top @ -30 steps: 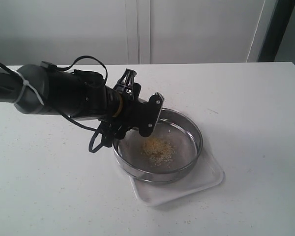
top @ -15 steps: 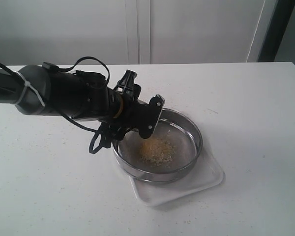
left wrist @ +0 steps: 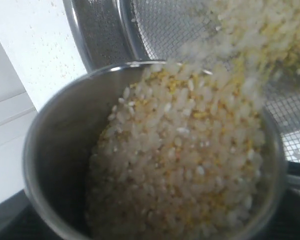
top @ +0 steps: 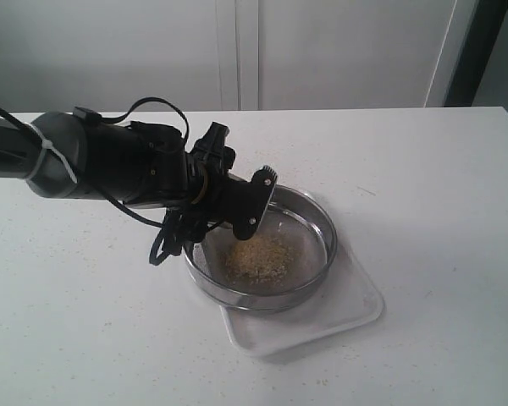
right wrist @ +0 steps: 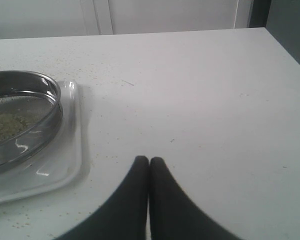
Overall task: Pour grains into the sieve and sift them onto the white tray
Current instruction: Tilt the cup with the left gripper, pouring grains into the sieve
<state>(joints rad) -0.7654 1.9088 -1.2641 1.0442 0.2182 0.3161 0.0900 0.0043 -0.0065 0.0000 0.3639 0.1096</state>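
Note:
My left gripper is shut on a small steel cup, tipped over the far-left rim of the sieve. The cup is full of grains, pale whitish ones mixed with tiny yellow ones, and they spill over its lip onto the sieve's mesh. A heap of grains lies in the middle of the sieve. The sieve rests on the white tray. From the exterior view the cup is hidden behind the gripper. My right gripper is shut and empty above the bare table, off to the side of the sieve and tray.
The white table carries scattered specks of grain around the tray. A white wall with cabinet panels runs behind the table. A black cable loop hangs under the left wrist, close to the sieve's left rim.
The sieve has slid a little to the left on the tray, and the left gripper has shifted left with it. The grain heap in the sieve has spread wider.

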